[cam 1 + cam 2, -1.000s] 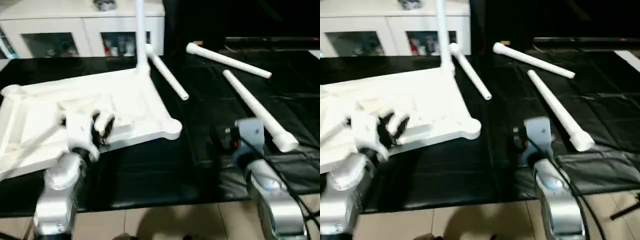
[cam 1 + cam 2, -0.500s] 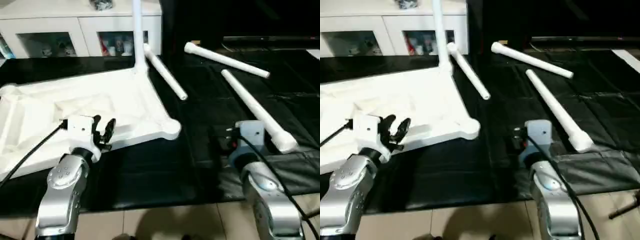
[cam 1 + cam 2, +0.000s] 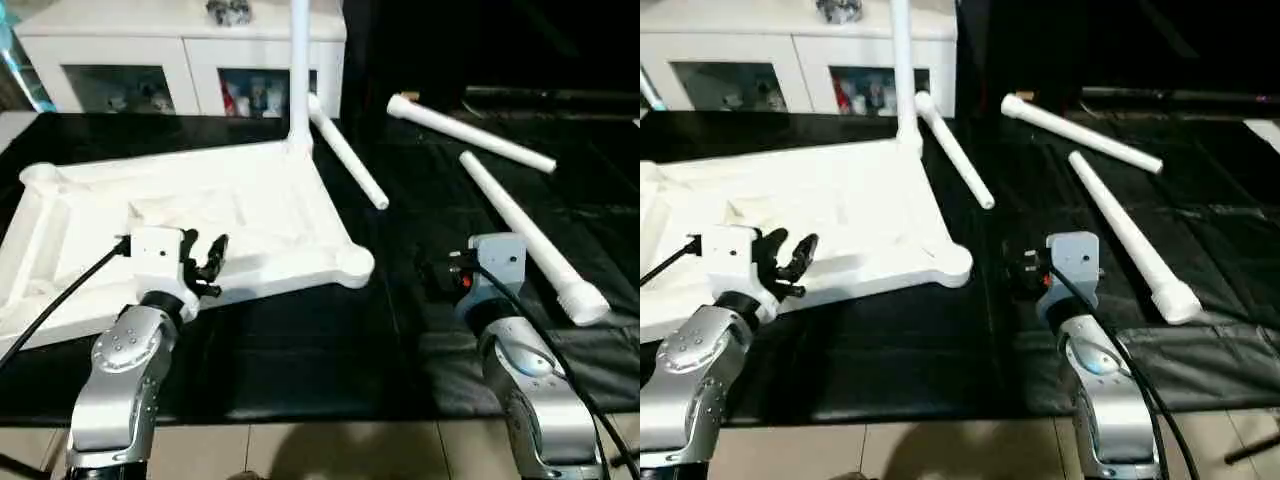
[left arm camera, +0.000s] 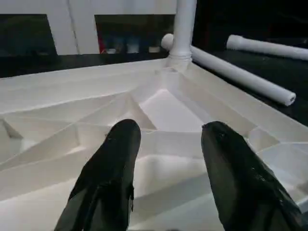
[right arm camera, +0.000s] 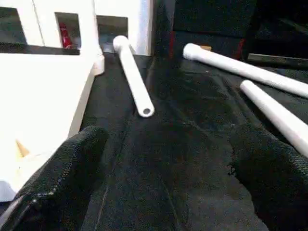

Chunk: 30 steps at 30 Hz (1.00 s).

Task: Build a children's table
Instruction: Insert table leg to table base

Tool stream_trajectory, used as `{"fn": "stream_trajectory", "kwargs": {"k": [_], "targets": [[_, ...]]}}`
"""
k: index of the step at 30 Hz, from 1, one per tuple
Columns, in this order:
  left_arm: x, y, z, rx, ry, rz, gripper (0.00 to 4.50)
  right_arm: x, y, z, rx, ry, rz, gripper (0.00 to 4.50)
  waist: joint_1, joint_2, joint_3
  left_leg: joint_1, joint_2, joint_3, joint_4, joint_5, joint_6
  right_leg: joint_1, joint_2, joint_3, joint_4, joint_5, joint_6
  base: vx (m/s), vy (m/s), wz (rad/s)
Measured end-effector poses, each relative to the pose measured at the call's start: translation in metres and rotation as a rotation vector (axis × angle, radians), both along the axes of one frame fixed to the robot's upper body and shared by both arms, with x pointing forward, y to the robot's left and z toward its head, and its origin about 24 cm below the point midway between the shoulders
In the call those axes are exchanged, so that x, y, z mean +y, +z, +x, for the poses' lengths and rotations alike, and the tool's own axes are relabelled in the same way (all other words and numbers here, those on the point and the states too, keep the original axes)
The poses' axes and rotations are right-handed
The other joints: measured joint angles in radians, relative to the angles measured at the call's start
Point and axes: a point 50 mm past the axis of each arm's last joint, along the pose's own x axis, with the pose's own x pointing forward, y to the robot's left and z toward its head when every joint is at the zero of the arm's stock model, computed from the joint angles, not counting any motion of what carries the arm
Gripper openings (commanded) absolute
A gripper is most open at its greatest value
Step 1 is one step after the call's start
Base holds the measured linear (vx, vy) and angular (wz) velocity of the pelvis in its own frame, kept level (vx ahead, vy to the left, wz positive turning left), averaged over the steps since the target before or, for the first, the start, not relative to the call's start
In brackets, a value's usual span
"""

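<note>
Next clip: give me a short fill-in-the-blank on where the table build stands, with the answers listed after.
1. The table top lies upside down with ____ leg standing upright in a corner socket.
2. ____ loose legs lie on the black mat.
3. The right pincer hangs over the mat with its jaws wide ____.
4. The left pincer hovers over the top's ribbed ____.

Missing words: one; three; open; underside

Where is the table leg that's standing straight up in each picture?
Left eye view: upright leg, top middle, in the tabletop's far corner.
Right eye view: upright leg, top, left of middle.
Left wrist view: upright leg, top, above the open left gripper.
Right wrist view: upright leg, top left.
Shared landmark: the loose leg lying beside its base.
</note>
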Motion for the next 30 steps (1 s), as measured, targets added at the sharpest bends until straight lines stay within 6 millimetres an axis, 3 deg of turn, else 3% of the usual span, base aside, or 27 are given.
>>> {"fn": "stream_trajectory", "kwargs": {"k": [3, 4, 5, 6, 7, 9, 10, 11, 12, 13, 14, 15, 16, 17, 18, 19, 20, 21, 22, 23, 24, 25, 26, 27, 28, 29, 30], "targets": [[0.000, 0.000, 0.000, 0.000, 0.001, 0.000, 2.34, 0.000, 0.000, 0.000, 0.001, 0.002, 0.003, 4.50, 0.001, 0.004, 0.002, -0.002, 0.004, -0.006, 0.016, -0.011, 0.006, 0.036, -0.013, -0.037, -0.004, -0.013, 0.011, 0.069, -0.005, 0.49], [0.000, 0.000, 0.000, 0.000, 0.002, 0.000, 2.34, 0.001, -0.001, 0.000, 0.002, 0.003, 0.004, 4.50, -0.003, 0.005, 0.002, 0.006, 0.002, -0.009, 0.017, -0.014, 0.009, 0.039, -0.011, -0.034, -0.005, -0.023, 0.014, 0.106, 0.014, 0.50], [0.002, 0.000, -0.001, 0.003, 0.007, 0.002, 2.34, 0.002, 0.000, 0.001, 0.002, 0.004, 0.010, 4.50, -0.002, 0.002, 0.002, 0.010, 0.003, -0.004, 0.017, -0.020, 0.011, 0.036, 0.001, -0.012, -0.004, -0.035, 0.013, 0.126, 0.020, 0.27], [0.005, -0.001, -0.002, 0.012, 0.020, 0.007, 2.34, 0.007, 0.001, 0.003, -0.002, 0.012, 0.026, 4.50, -0.001, 0.003, 0.003, 0.021, -0.003, -0.003, 0.016, -0.029, 0.011, 0.036, 0.018, 0.028, 0.005, -0.047, -0.003, 0.126, 0.020, 0.27], [0.007, -0.001, -0.002, 0.012, 0.031, 0.009, 2.34, 0.008, 0.001, 0.003, -0.001, 0.020, 0.031, 4.50, -0.005, 0.002, 0.002, 0.030, -0.009, -0.002, 0.016, -0.036, 0.013, 0.035, 0.028, 0.054, 0.016, -0.052, -0.018, 0.126, 0.019, 0.04], [0.008, 0.001, -0.001, 0.008, 0.037, 0.012, 2.34, 0.008, 0.000, 0.003, 0.008, 0.024, 0.029, 4.50, -0.017, -0.013, -0.004, 0.050, -0.028, 0.005, 0.015, -0.050, 0.013, 0.030, 0.028, 0.104, 0.051, -0.072, -0.015, 0.139, -0.002, 0.08], [0.008, 0.000, -0.001, 0.009, 0.035, 0.008, 2.34, 0.007, 0.001, 0.003, 0.008, 0.023, 0.026, 4.50, -0.020, -0.016, -0.007, 0.051, -0.030, 0.011, 0.014, -0.053, 0.013, 0.037, 0.026, 0.112, 0.051, -0.079, 0.001, 0.123, -0.034, 0.04], [0.006, 0.001, -0.001, 0.007, 0.030, 0.005, 2.34, 0.005, 0.000, 0.003, 0.009, 0.018, 0.021, 4.50, -0.019, -0.015, -0.010, 0.045, -0.028, 0.014, 0.011, -0.055, 0.016, 0.039, 0.028, 0.114, 0.049, -0.080, 0.007, 0.104, -0.046, 0.03], [-0.002, 0.001, 0.001, 0.006, 0.004, -0.009, 2.34, 0.000, -0.002, 0.002, 0.018, 0.003, 0.017, 4.50, 0.000, -0.007, -0.016, 0.027, -0.021, 0.019, 0.045, -0.075, 0.065, 0.040, 0.032, 0.114, 0.037, -0.081, 0.008, 0.104, -0.046, 0.03], [-0.007, 0.002, 0.002, 0.003, -0.011, -0.018, 2.34, -0.004, -0.003, 0.002, 0.024, -0.011, 0.013, 4.50, 0.011, -0.005, -0.019, 0.011, -0.018, 0.018, 0.070, -0.081, 0.084, 0.041, 0.035, 0.114, 0.035, -0.082, 0.007, 0.107, -0.039, -0.04], [-0.008, 0.002, 0.002, 0.001, -0.016, -0.020, 2.34, -0.006, -0.002, 0.002, 0.022, -0.021, 0.012, 4.50, 0.017, 0.002, -0.024, -0.006, -0.009, 0.017, 0.070, -0.071, 0.099, 0.043, 0.042, 0.113, 0.031, -0.086, 0.010, 0.109, -0.011, -0.07], [-0.007, 0.003, 0.001, -0.003, -0.013, -0.016, 2.34, -0.006, -0.002, 0.002, 0.022, -0.023, 0.017, 4.50, 0.023, 0.017, -0.032, -0.015, 0.009, 0.015, 0.049, -0.054, 0.062, 0.047, 0.053, 0.099, 0.032, -0.093, 0.009, 0.109, -0.011, -0.07], [-0.004, 0.003, 0.001, -0.001, -0.003, -0.008, 2.34, -0.004, -0.002, 0.003, 0.022, -0.018, 0.027, 4.50, 0.017, 0.017, -0.033, -0.003, 0.011, 0.006, 0.050, -0.059, 0.027, 0.045, 0.055, 0.097, 0.040, -0.102, 0.012, 0.167, 0.014, 0.02], [0.000, 0.002, 0.000, 0.005, 0.009, -0.001, 2.34, 0.001, -0.002, 0.003, 0.020, -0.003, 0.037, 4.50, 0.009, 0.012, -0.034, 0.002, 0.005, 0.006, 0.050, -0.064, 0.024, 0.036, 0.051, 0.099, 0.057, -0.111, 0.000, 0.174, 0.012, -0.02], [0.006, 0.002, -0.001, 0.011, 0.032, 0.004, 2.34, 0.010, 0.000, 0.005, 0.013, 0.027, 0.048, 4.50, 0.001, 0.006, -0.035, 0.008, -0.004, 0.006, 0.050, -0.069, 0.029, 0.003, 0.042, 0.109, 0.125, -0.117, -0.012, 0.174, 0.012, -0.02], [0.007, 0.002, -0.001, 0.014, 0.036, 0.005, 2.34, 0.011, 0.000, 0.004, 0.014, 0.030, 0.049, 4.50, -0.002, 0.006, -0.035, 0.013, -0.006, 0.007, 0.050, -0.073, 0.031, -0.021, 0.043, 0.118, 0.160, -0.117, -0.008, 0.098, 0.002, -0.02], [0.007, 0.002, -0.001, 0.012, 0.036, 0.005, 2.34, 0.010, 0.000, 0.004, 0.015, 0.028, 0.047, 4.50, -0.003, 0.003, -0.034, 0.019, -0.010, 0.012, 0.049, -0.075, 0.032, -0.045, 0.044, 0.128, 0.173, -0.116, 0.003, 0.000, 0.000, 0.00], [0.006, 0.003, 0.000, 0.010, 0.033, 0.004, 2.34, 0.008, 0.000, 0.004, 0.016, 0.024, 0.043, 4.50, -0.003, -0.010, -0.033, 0.029, -0.020, 0.019, 0.048, -0.078, 0.028, -0.070, 0.037, 0.139, 0.154, -0.105, 0.013, 0.000, 0.000, 0.00], [0.005, 0.003, 0.000, 0.009, 0.030, 0.002, 2.34, 0.007, -0.001, 0.004, 0.018, 0.020, 0.040, 4.50, 0.000, -0.033, -0.030, 0.037, -0.034, 0.031, 0.048, -0.083, 0.021, -0.069, 0.025, 0.158, 0.114, -0.062, 0.012, 0.028, -0.074, 0.01], [0.003, 0.001, 0.000, 0.016, 0.027, -0.007, 2.34, 0.003, -0.002, 0.003, 0.024, 0.009, 0.033, 4.50, 0.006, -0.036, -0.026, 0.041, -0.035, 0.037, 0.051, -0.090, 0.032, -0.060, 0.027, 0.162, 0.120, -0.070, 0.004, 0.030, -0.094, 0.01], [-0.005, -0.001, 0.000, 0.022, -0.001, -0.016, 2.34, -0.002, -0.004, 0.002, 0.035, -0.009, 0.029, 4.50, 0.024, -0.030, -0.025, 0.039, -0.033, 0.031, 0.074, -0.113, 0.073, -0.047, 0.030, 0.163, 0.104, -0.069, 0.002, 0.030, -0.094, 0.01], [-0.009, -0.001, 0.001, 0.022, -0.014, -0.018, 2.34, -0.006, -0.004, 0.002, 0.036, -0.023, 0.025, 4.50, 0.029, -0.031, -0.023, 0.032, -0.034, 0.029, 0.096, -0.117, 0.079, -0.037, 0.031, 0.163, 0.096, -0.068, 0.001, 0.027, -0.068, -0.03], [-0.009, -0.001, 0.001, 0.022, -0.015, -0.018, 2.34, -0.008, -0.004, 0.002, 0.037, -0.031, 0.025, 4.50, 0.033, -0.028, -0.024, 0.029, -0.033, 0.026, 0.102, -0.115, 0.075, -0.025, 0.032, 0.162, 0.088, -0.068, 0.001, 0.000, 0.000, 0.00], [-0.009, 0.000, 0.001, 0.020, -0.014, -0.019, 2.34, -0.008, -0.003, 0.002, 0.034, -0.030, 0.026, 4.50, 0.039, -0.023, -0.024, 0.028, -0.019, 0.022, 0.076, -0.113, 0.073, -0.012, 0.042, 0.155, 0.076, -0.068, 0.001, 0.000, 0.000, 0.00], [-0.008, 0.001, 0.001, 0.016, -0.014, -0.017, 2.34, -0.007, -0.002, 0.003, 0.031, -0.027, 0.028, 4.50, 0.042, 0.000, -0.026, 0.032, 0.000, 0.021, 0.052, -0.095, 0.048, -0.001, 0.053, 0.142, 0.069, -0.067, 0.000, 0.000, 0.000, 0.00], [-0.006, 0.002, 0.001, 0.015, -0.010, -0.012, 2.34, -0.005, -0.003, 0.003, 0.034, -0.022, 0.028, 4.50, 0.042, 0.007, -0.025, 0.040, 0.014, 0.023, 0.048, -0.069, 0.003, 0.010, 0.056, 0.133, 0.066, -0.068, 0.002, 0.072, 0.071, 0.04], [-0.002, 0.002, 0.001, 0.013, 0.001, -0.004, 2.34, -0.001, -0.003, 0.003, 0.034, -0.007, 0.034, 4.50, 0.032, 0.006, -0.023, 0.050, 0.017, 0.023, 0.045, -0.071, -0.012, 0.012, 0.058, 0.130, 0.058, -0.070, -0.003, 0.072, 0.071, 0.04]]}}
